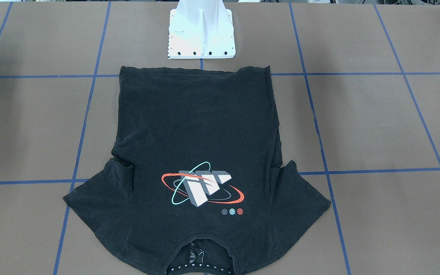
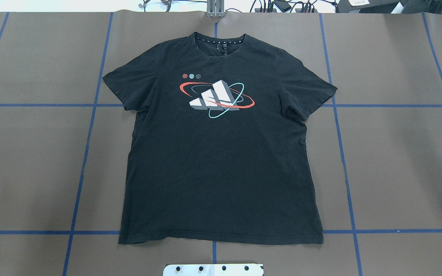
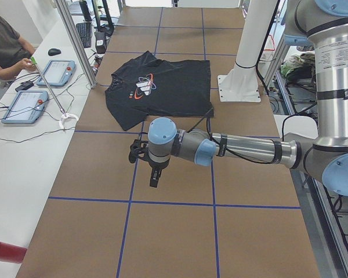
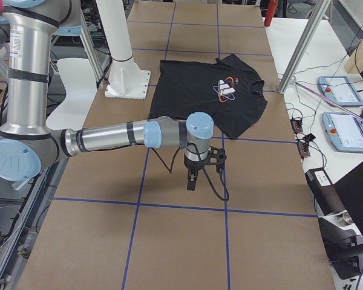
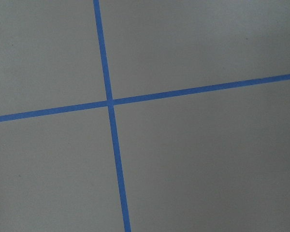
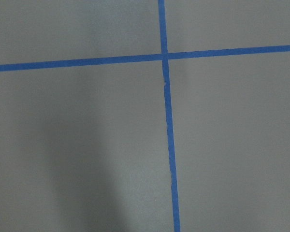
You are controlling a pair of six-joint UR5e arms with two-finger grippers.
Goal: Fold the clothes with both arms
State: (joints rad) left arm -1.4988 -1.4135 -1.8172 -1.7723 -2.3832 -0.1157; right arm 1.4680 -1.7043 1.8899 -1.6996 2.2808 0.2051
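Lying flat, T-shirt (image 2: 221, 172) points collar (image 2: 221, 38) away from pedestal (image 2: 213, 269) (graphic (image 2: 215, 97) up).

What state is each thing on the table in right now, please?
T-shirt: unfolded, spread flat, graphic up, sleeves out.
Left gripper: hanging clear of the T-shirt; open.
Right gripper: hanging clear of the T-shirt; open.

A brown table (image 2: 397, 172) bore a grid of blue tape (image 2: 397, 105), and a white pedestal (image 1: 201, 34) stood near one long edge. On a white side bench (image 3: 23, 174) lay two tablets (image 3: 57, 73), a keyboard (image 3: 84, 33), a mouse (image 3: 54, 51) and cables, beside a person (image 3: 3, 46).
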